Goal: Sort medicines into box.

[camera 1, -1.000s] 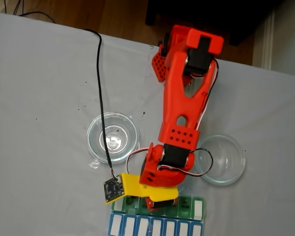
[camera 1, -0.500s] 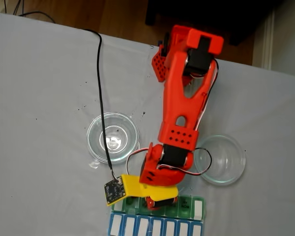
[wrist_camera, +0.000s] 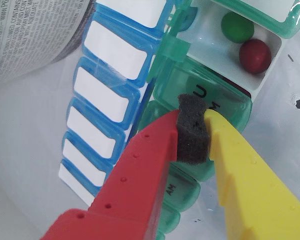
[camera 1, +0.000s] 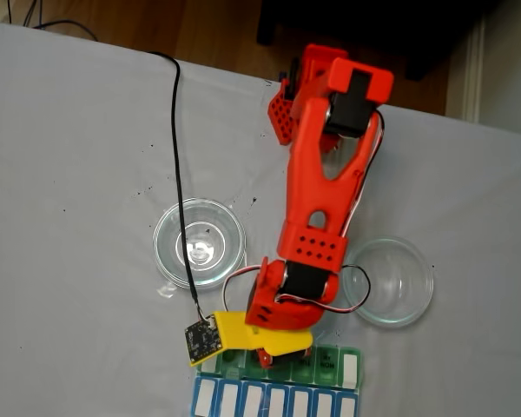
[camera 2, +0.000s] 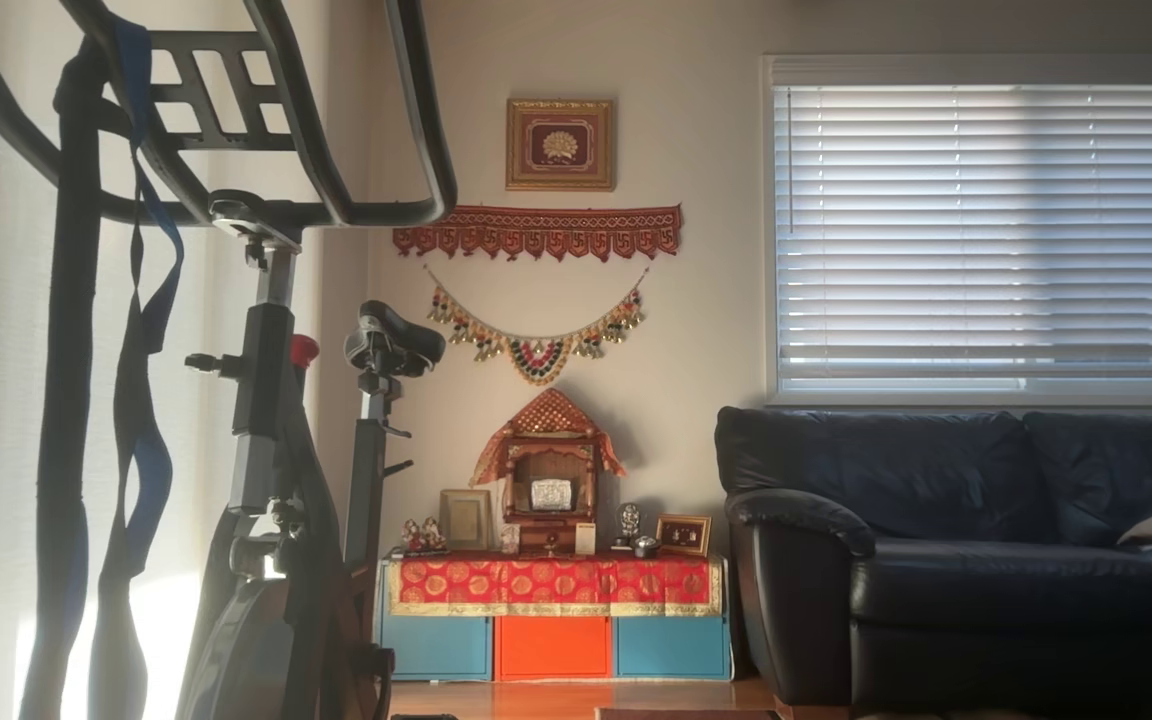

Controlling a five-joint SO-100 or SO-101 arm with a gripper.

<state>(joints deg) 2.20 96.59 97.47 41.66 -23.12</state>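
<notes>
My gripper [wrist_camera: 194, 131] is closed. In the wrist view its red finger [wrist_camera: 140, 170] and its yellow finger [wrist_camera: 245, 175] squeeze together on the dark foam pad [wrist_camera: 192, 131] between their tips. I see no ball between them. The tips sit just above a shut green lid of the green pill box [wrist_camera: 190, 90].

One little room of the green pill box is open, at the top of the wrist view. A green ball [wrist_camera: 237, 26] and a red ball [wrist_camera: 255, 55] lie inside it, side by side. The blue pill box [wrist_camera: 107, 95] lies right next to the green one, and all its lids with white labels are shut.

In the fixed view my red arm [camera 1: 317, 182] reaches down over the white cloth [camera 1: 69, 174] to the green pill box [camera 1: 334, 360] at the bottom edge. The blue pill box [camera 1: 273, 401] lies just below it. One round glass dish [camera 1: 199, 241] sits left of the arm and another glass dish [camera 1: 391, 281] sits right of it. I see no balls in them.

The other view shows a room with an exercise bike [camera 2: 266, 400] and a black sofa [camera 2: 966, 550].
</notes>
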